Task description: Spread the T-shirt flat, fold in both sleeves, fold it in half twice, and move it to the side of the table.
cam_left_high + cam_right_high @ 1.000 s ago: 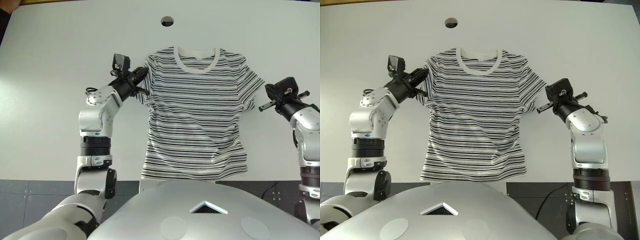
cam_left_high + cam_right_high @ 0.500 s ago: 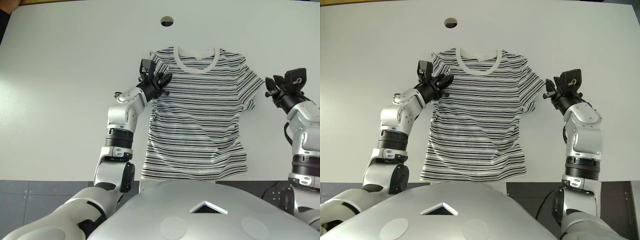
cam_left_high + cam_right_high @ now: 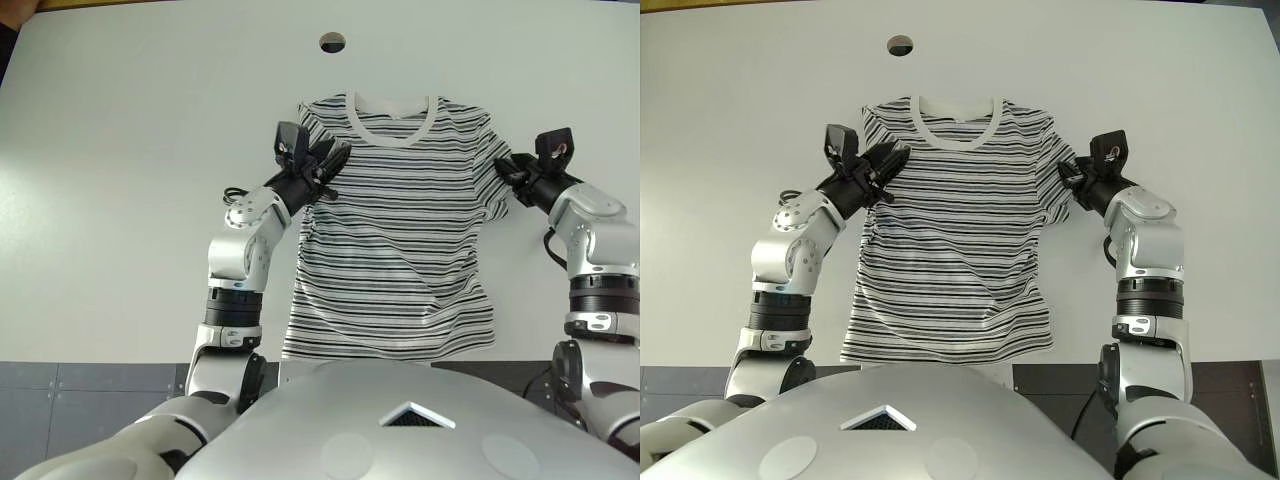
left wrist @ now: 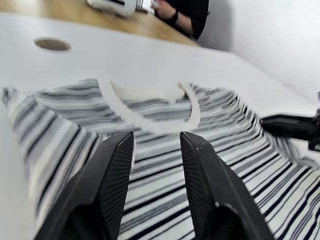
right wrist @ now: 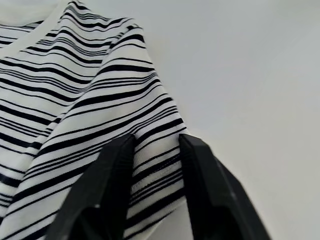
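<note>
sleeve fold | my left pincer (image 3: 333, 168) released over shirt (image 3: 395, 250), fold there looks laid | right pincer (image 3: 503, 172) spread astride sleeve (image 5: 120, 95), to nip it

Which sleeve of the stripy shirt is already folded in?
The left sleeve, by the left gripper: it lies folded over the T-shirt. The right sleeve sticks out sideways, at the right gripper.
</note>
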`<action>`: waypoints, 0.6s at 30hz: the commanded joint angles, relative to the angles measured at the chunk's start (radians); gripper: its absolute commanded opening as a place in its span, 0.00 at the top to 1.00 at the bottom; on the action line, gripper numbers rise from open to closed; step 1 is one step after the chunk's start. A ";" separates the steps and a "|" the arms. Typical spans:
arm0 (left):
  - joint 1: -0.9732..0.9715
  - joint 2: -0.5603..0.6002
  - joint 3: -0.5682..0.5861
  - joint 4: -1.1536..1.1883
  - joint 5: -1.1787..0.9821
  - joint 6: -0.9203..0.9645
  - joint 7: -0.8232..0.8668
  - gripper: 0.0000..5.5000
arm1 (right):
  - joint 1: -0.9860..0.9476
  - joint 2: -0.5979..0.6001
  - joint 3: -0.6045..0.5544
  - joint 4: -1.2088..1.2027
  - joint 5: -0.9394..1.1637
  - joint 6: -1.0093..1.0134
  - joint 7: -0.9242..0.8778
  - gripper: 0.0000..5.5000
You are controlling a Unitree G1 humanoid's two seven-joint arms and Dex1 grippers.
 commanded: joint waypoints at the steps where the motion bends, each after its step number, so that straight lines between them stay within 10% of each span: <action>1: 0.009 0.017 0.043 -0.076 -0.025 -0.014 0.013 0.68 | 0.013 -0.006 0.025 0.035 -0.012 0.039 0.020 0.84; 5: 0.016 0.023 0.055 -0.108 -0.032 -0.034 0.014 0.68 | 0.016 -0.014 0.022 0.038 -0.024 0.005 0.013 0.97; 18: 0.060 0.084 0.017 -0.007 0.096 -0.130 0.046 0.68 | 0.060 -0.019 0.070 -0.253 -0.076 -0.055 0.001 0.97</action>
